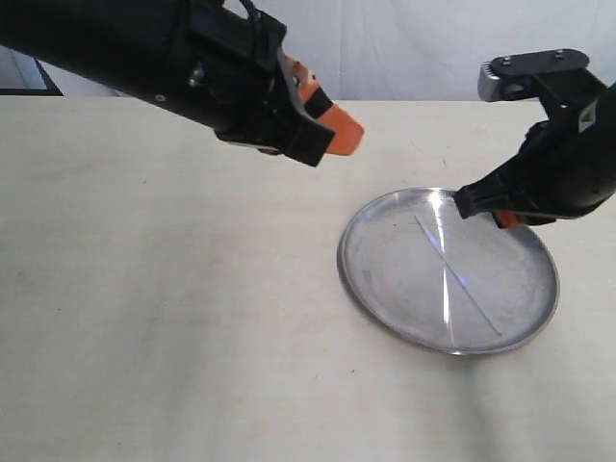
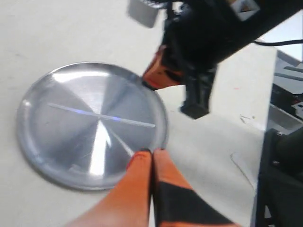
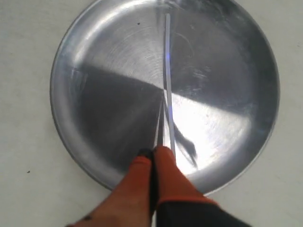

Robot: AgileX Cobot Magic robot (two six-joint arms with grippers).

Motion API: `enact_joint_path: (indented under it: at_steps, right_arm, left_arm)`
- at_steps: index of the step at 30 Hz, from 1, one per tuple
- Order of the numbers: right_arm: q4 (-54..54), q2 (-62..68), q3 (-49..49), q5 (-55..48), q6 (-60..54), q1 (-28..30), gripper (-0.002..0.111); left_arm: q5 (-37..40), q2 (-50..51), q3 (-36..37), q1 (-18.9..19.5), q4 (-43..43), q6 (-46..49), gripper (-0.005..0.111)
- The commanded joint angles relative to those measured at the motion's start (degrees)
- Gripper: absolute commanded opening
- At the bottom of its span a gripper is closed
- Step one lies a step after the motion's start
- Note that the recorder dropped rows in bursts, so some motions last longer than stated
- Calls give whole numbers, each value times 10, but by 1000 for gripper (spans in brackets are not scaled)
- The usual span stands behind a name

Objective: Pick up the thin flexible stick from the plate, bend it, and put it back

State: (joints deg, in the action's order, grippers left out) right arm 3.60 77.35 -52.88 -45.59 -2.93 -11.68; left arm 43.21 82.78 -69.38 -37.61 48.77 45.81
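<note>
The shiny steel plate (image 1: 385,265) lies on the table right of centre. Flat across its floor lies the thin whitish stick (image 1: 460,279), running diagonally and crossed by a bright glare streak. My left gripper (image 1: 339,129) hangs shut and empty well above the table, up and left of the plate. My right gripper (image 1: 507,219) hovers shut over the plate's far right rim, holding nothing. In the left wrist view the shut left gripper (image 2: 151,152) points at the plate (image 2: 57,137) with the stick (image 2: 128,121) on it. In the right wrist view the stick (image 3: 167,71) ends beside the shut right gripper (image 3: 154,151) over the plate (image 3: 104,109).
The beige table (image 1: 144,289) stretches wide to the left and front of the plate. A white backdrop (image 1: 404,48) closes the far edge. The right arm's grey camera block (image 1: 525,75) sits above the plate's far right side.
</note>
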Motion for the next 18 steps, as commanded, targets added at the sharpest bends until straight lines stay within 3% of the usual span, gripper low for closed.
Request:
enact_joint_path:
  at_steps: [1, 5, 15, 18]
  right_arm:
    - [-30, -111, 48, -4, 29, 3, 0]
    - [-48, -221, 81, -6, 52, 3, 0]
    - [-44, -457, 160, -34, 53, 3, 0]
    - [-36, -496, 178, -75, 53, 3, 0]
  left_arm:
    - [-50, -69, 13, -2, -167, -169, 0]
    - [-97, -145, 45, -2, -273, -246, 0]
    - [-204, -353, 170, -2, -375, -352, 0]
    - [-220, -408, 216, -2, -449, -413, 0]
